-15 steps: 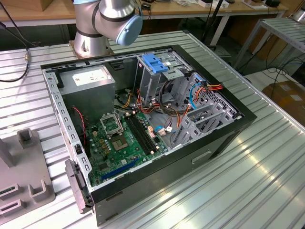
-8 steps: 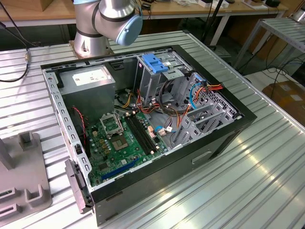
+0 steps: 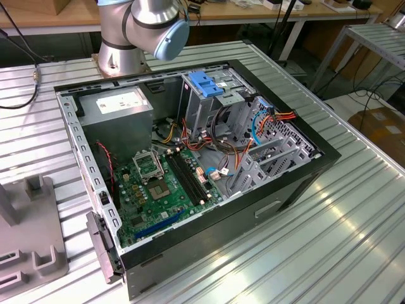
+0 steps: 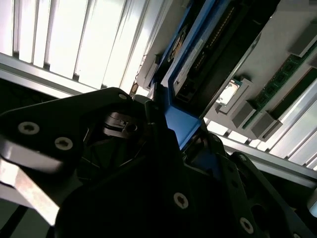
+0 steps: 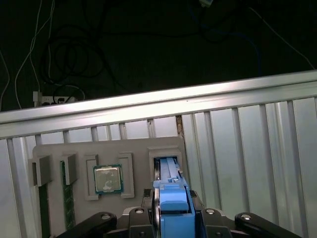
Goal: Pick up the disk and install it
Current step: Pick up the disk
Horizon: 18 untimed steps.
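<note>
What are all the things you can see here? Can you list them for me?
computer case: 1, black, open, on the table
table: 1, silver slats, under everything
motherboard: 1, green, inside the case
power supply: 1, grey box, inside the case
latch: 1, blue, on top of the metal cage in the case
cables: many, red, orange and blue, inside the case
tray: 1, grey, on the table
processor chip: 1, silver, in a tray pocket
memory stick: at least 1, green, in a tray slot
disk: 1, dark with blue rails, on edge at a tray slot
robot arm: 1, silver and light blue, at the case's far end
gripper: 1, black, closed on the disk
</note>
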Tool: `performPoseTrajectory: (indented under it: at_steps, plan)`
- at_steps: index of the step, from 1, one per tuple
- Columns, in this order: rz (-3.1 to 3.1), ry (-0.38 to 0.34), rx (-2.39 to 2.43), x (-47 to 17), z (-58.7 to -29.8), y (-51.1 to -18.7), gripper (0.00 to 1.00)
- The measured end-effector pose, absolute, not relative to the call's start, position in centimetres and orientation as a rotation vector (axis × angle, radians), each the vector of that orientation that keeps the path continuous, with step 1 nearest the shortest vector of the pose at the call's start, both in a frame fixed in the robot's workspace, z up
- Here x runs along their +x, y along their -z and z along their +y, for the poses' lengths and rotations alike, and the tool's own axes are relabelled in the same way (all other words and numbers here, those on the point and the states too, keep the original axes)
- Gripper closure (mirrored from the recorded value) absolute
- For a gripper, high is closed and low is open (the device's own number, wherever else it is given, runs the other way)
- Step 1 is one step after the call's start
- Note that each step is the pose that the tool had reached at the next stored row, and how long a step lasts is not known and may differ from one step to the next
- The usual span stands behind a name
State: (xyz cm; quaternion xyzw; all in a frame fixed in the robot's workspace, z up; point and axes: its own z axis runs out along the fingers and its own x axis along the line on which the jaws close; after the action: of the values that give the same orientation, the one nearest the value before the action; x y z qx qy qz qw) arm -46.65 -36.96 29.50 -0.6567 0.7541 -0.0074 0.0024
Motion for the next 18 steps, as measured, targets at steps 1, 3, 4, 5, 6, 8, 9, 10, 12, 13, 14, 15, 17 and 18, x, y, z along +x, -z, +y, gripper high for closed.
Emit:
performPoseTrajectory:
  at_steps: [1,3,4,5,6,8,9,10,12,13,14,15,17,18]
  plan:
    - [2.366,0.023,-2.060,-46.65,-36.96,-29.50,0.62]
    - [2.365,0.023,-2.060,-46.65,-36.96,-29.50,0.62]
    - [2.364,0.023,-2.062,-46.65,-36.96,-29.50,0.62]
    - [2.354,0.023,-2.073,-46.64,-36.96,-29.50,0.62]
    - [2.333,0.023,-2.097,-46.65,-36.96,-29.49,0.62]
    - [2.293,0.023,-2.139,-46.65,-36.96,-29.48,0.62]
    - [2.264,0.023,-2.170,-46.65,-36.96,-29.47,0.62]
    - [2.247,0.023,-2.188,-46.65,-36.96,-29.47,0.62]
    - [2.212,0.023,-2.222,-46.65,-36.97,-29.46,0.62]
    - [2.203,0.023,-2.231,-46.66,-36.98,-29.46,0.62]
    - [2.202,0.023,-2.233,-46.65,-36.98,-29.45,0.62]
    - [2.202,0.023,-2.233,-46.66,-36.98,-29.46,0.62]
    - [2.202,0.023,-2.233,-46.65,-36.98,-29.45,0.62]
    - [2.202,0.023,-2.233,-46.65,-36.98,-29.46,0.62]
